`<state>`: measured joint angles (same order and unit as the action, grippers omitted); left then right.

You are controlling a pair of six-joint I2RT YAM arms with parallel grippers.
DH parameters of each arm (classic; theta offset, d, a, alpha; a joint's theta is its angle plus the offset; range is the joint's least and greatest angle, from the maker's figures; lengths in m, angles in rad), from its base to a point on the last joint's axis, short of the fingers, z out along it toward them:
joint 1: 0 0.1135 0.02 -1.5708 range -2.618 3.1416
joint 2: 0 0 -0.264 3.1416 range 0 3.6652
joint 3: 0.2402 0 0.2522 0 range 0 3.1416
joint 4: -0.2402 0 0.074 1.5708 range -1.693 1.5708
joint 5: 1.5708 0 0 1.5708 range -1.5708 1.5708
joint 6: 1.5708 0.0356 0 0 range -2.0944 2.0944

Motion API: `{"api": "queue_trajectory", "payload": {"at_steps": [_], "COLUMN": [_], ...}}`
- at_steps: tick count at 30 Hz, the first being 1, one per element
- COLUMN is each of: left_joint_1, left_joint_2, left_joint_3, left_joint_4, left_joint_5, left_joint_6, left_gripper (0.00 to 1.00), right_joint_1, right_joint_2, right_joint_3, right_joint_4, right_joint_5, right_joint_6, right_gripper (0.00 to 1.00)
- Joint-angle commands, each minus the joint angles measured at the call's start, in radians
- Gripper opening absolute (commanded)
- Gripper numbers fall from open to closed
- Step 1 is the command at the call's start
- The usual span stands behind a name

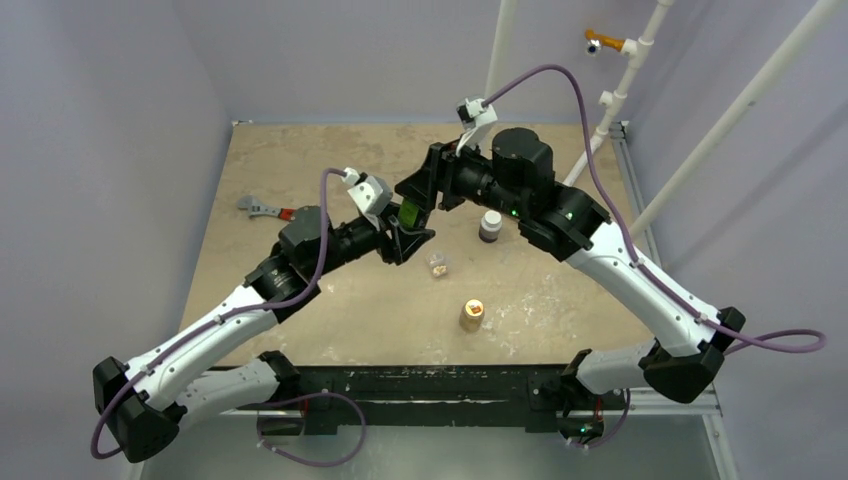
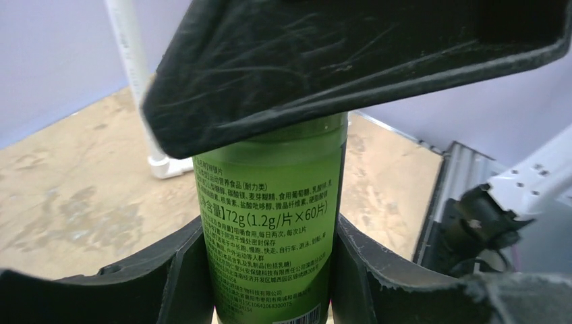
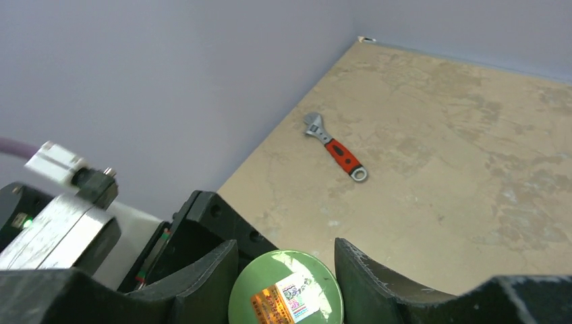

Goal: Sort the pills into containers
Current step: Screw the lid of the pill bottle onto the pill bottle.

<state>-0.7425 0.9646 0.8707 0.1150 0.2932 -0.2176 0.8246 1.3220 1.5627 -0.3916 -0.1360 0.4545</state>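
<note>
I have the green bottle [image 2: 270, 196] lifted above the bench [image 1: 290, 160] between both arms. The left claw [image 2: 268, 263] is clenched on its body. The right claw [image 3: 286, 270] has a finger pressed on each side of its round end, so I judge it is grasping the cap. The clear case [image 1: 437, 263] stands on the bench just beside the bottle, on my side. I see pills only in the clear case; probably more are inside the bottle. The step is opening: next I must twist the cap off, with the left grip firm
</note>
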Motion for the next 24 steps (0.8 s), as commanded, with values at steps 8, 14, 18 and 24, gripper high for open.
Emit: {"api": "queue_trajectory", "payload": {"at_steps": [8,14,18,24], "left_joint_1": [-0.037,-0.037,-0.037,-0.037], "left_joint_2": [-0.038,-0.052,-0.045,-0.031], "left_joint_3": [-0.029,-0.08,-0.096,-0.097], "left_joint_4": [0.084,0.131,0.162,0.181], "left_joint_5": [-0.252,-0.209,-0.192,-0.164], "left_joint_6": [0.173,0.181,0.17,0.16], "left_gripper": [0.0,0.0,0.0,0.0], "right_joint_1": [-0.007,-0.039,-0.039,-0.038], "right_joint_2": [0.048,0.04,0.041,0.07], "right_joint_3": [0.09,0.08,0.076,0.085], "right_joint_4": [-0.164,-0.17,-0.169,-0.208], "right_joint_5": [0.058,-0.062,-0.079,-0.085], "right_joint_6": [0.038,0.007,0.01,-0.011], "right_gripper": [0.64,0.73,0.6,0.63]}}
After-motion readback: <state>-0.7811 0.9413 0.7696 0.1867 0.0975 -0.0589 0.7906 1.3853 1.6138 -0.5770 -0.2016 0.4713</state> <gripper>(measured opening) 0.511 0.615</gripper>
